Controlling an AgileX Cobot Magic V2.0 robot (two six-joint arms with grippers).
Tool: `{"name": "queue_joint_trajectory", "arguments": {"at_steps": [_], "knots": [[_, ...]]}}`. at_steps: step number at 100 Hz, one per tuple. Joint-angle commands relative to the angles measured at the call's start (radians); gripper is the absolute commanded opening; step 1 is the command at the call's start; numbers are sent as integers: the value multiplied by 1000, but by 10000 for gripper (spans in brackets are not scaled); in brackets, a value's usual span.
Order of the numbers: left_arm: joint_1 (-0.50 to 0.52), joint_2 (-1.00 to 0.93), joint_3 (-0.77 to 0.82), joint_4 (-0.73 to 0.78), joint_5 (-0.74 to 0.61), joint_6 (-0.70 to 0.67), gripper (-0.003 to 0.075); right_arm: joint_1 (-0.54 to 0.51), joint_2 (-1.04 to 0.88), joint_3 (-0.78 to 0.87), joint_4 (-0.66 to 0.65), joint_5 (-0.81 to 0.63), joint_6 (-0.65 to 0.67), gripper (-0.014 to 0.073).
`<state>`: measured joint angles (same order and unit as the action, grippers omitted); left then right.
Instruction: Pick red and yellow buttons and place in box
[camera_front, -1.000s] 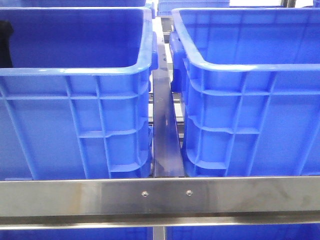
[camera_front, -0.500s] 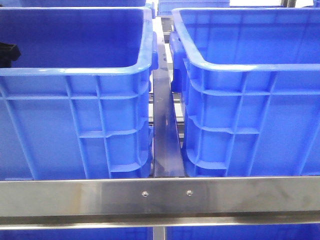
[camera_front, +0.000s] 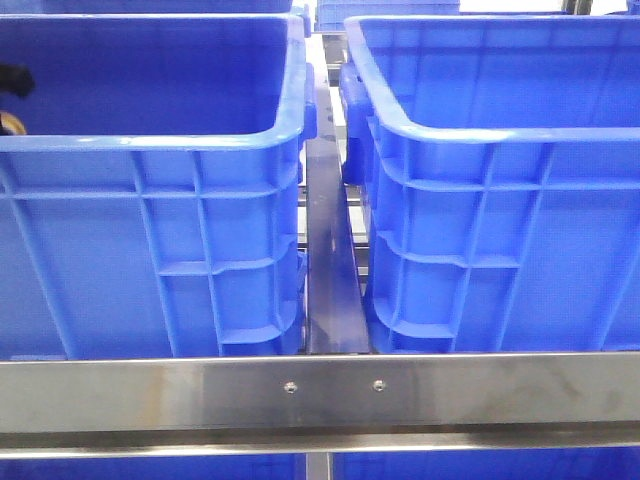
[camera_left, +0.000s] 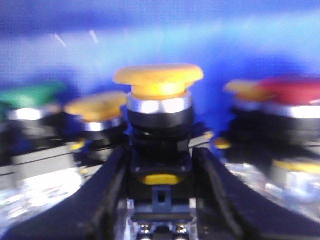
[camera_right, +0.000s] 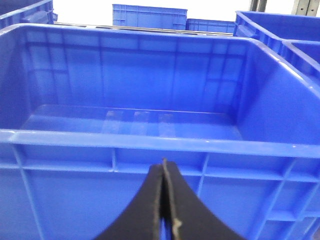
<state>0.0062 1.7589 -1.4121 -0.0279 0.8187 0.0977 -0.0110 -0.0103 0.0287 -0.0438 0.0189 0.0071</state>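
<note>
In the left wrist view my left gripper (camera_left: 160, 155) has its black fingers (camera_left: 112, 185) closed against the black body of a yellow mushroom-head button (camera_left: 159, 80). A red button (camera_left: 295, 90) stands among other buttons beside it; the view is blurred. In the front view only a dark bit of the left arm (camera_front: 12, 80) shows inside the left blue crate (camera_front: 150, 140), with a yellowish spot (camera_front: 10, 123) below it. My right gripper (camera_right: 164, 167) is shut and empty, just outside the near wall of an empty blue crate (camera_right: 150, 139).
Another yellow button (camera_left: 97, 106) and a green one (camera_left: 30, 95) stand near the held one. The right blue crate (camera_front: 480, 130) sits beside the left one, a dark metal bar (camera_front: 330, 290) between them. A steel rail (camera_front: 320, 390) crosses in front.
In the front view the dark left arm at the left crate's edge has shrunk and shifted up and leftward; a yellowish spot now shows beneath it.
</note>
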Motion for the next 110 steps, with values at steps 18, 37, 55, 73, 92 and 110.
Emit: {"name": "queue_joint_trajectory", "arguments": {"at_steps": [18, 37, 55, 73, 92, 110], "knots": [[-53, -195, -33, -35, -28, 90, 40, -7, -24, -16, -8, -77, 3, -63], [-197, -288, -33, -116, -23, 235, 40, -7, -24, -16, -8, -77, 3, -63], [-365, -332, -33, -156, 18, 285, 40, -7, -24, -16, -8, -77, 3, -63], [-525, -334, -33, -170, 26, 285, 40, -7, -24, -16, -8, -76, 1, -63], [-653, -324, -33, -179, 11, 285, 40, -7, -24, -16, -8, -76, 1, -63], [-729, -302, -33, -182, -8, 285, 40, -7, -24, -16, -8, -77, 1, -63]]}}
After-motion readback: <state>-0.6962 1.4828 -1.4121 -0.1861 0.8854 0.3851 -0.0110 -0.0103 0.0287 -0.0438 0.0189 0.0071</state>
